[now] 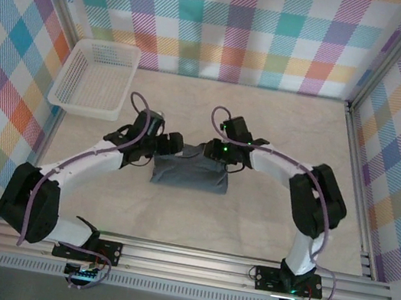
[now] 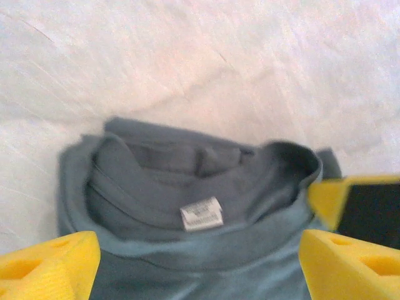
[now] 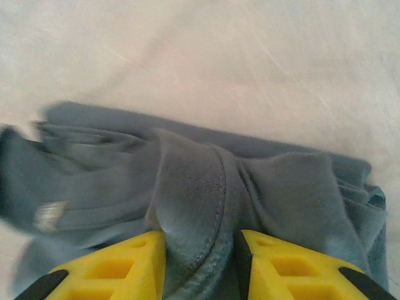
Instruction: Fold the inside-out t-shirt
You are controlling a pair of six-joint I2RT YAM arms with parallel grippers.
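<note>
The inside-out t-shirt (image 1: 190,175) lies in the middle of the tabletop (image 1: 284,118), just past the two arms. It is a small, thick, bunched bundle, wider than it is deep, so you can take most of the folding as still to do. The neck hole with its little white label (image 2: 201,215) sits on top, right under your left hand (image 2: 200,256). The cloth there looks lumpy, not flat.

Your right hand (image 3: 201,250) is clenched on a bump of grey cloth at the far edge of the t-shirt. The cloth fills the gap between its yellow fingers (image 3: 119,265). Your left hand is released, with its fingers spread wide apart, low over the neck hole and grasping nothing.

What is left looks like a lot to me. Keep hold of that pinched bump, grip the cloth with your left hand too, and open the t-shirt out. The white basket (image 1: 97,77) sits at the far left, well apart from the t-shirt.
</note>
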